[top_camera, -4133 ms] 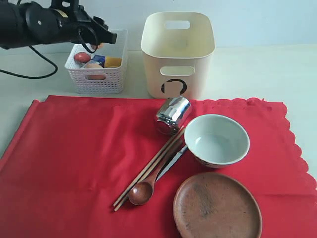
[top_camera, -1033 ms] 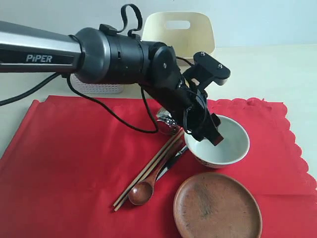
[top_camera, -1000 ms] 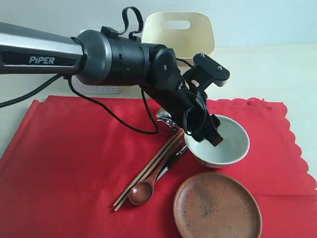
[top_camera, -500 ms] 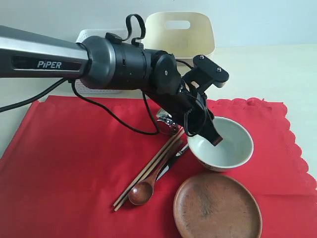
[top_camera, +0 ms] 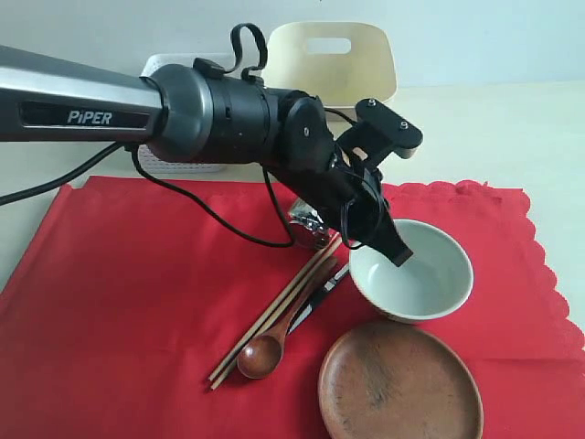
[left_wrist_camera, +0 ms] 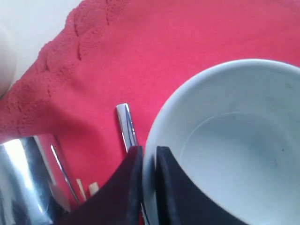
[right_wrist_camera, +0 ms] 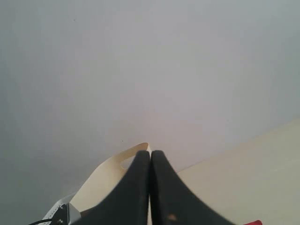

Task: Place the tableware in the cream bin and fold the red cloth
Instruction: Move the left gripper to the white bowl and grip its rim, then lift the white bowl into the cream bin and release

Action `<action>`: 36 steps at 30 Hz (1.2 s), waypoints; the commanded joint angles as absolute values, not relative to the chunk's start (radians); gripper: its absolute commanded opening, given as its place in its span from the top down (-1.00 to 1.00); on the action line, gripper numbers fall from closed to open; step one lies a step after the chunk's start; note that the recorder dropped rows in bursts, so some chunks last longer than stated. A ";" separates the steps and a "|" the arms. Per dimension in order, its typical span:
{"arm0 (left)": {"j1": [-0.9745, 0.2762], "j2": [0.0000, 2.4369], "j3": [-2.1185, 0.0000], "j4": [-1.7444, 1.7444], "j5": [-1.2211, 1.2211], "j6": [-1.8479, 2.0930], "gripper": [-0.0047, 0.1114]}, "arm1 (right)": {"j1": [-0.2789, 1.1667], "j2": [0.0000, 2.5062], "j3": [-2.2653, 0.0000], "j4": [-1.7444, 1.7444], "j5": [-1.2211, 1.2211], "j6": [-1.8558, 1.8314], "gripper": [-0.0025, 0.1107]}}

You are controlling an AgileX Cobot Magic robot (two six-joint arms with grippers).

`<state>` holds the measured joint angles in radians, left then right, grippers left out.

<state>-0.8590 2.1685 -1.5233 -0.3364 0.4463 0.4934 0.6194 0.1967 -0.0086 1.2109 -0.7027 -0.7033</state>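
White bowl (top_camera: 416,279) | left end effector (left_wrist_camera: 149,157) has just clamped onto its rim, one finger inside, one outside | bowl slid right, now just beside brown plate (top_camera: 398,384) on red cloth (top_camera: 137,302) | grasp looks set, lift to cream bin (top_camera: 343,69) next

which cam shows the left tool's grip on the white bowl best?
Left wrist view: the left tool is closed on the rim of the white bowl, one finger inside, one outside. Exterior view shows most of the bowl, but the tool itself covers the contact. Right wrist view shows no bowl.
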 commanded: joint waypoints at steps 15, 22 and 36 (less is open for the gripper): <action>-0.859 2.106 -1.524 -0.384 0.469 0.488 0.92 | 0.617 0.194 -0.005 1.201 -0.706 -0.706 0.96; -0.859 2.072 -1.524 -0.385 0.467 0.488 0.92 | 0.617 0.194 -0.005 1.201 -0.706 -0.706 0.96; -0.859 2.176 -1.524 -0.337 0.366 0.491 0.06 | 0.617 0.194 -0.005 1.201 -0.706 -0.706 0.96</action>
<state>-0.8590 2.1671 -1.5233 -0.3512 0.3902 0.4889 0.6194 0.1967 -0.0086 1.2109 -0.7027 -0.7033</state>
